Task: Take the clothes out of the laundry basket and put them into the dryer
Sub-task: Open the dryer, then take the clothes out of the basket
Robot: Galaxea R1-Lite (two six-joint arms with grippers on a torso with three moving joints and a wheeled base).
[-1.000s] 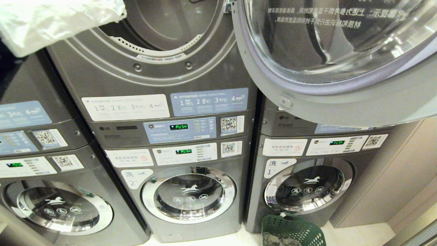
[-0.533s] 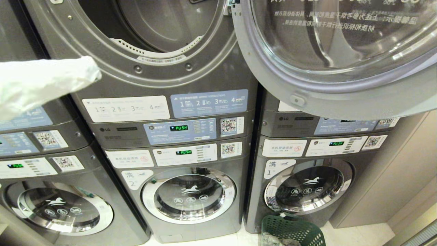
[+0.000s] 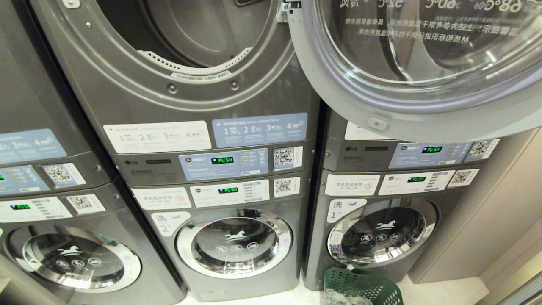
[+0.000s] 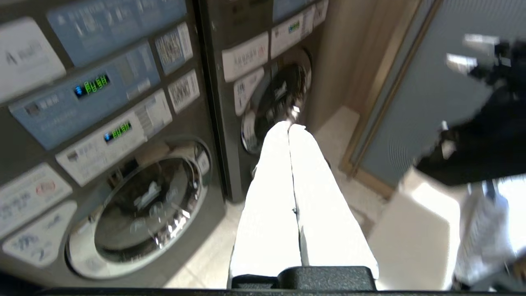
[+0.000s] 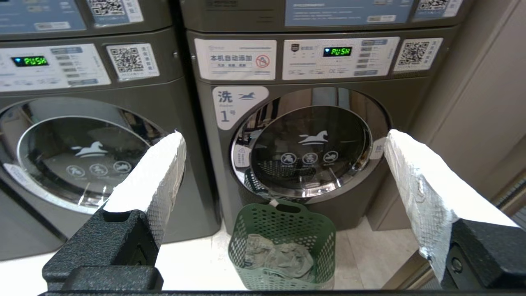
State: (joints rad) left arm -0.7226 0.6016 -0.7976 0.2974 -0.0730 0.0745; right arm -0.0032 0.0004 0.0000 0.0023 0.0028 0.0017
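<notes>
The left arm's white-wrapped end has dropped out of the head view. The left gripper (image 4: 292,127) now points nearly level along the washer fronts, its fingers pressed together on nothing. The right gripper (image 5: 283,139) hangs spread wide and empty above the laundry basket (image 5: 283,224), where the clothes (image 5: 275,255) lie; the dryer (image 3: 186,34) stands open.

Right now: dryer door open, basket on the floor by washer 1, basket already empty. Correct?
Not quite. The basket isn't empty: the right wrist view shows crumpled clothes inside it. The rest holds: the dryer door is open, and the basket sits on the floor by washer 1.
</notes>
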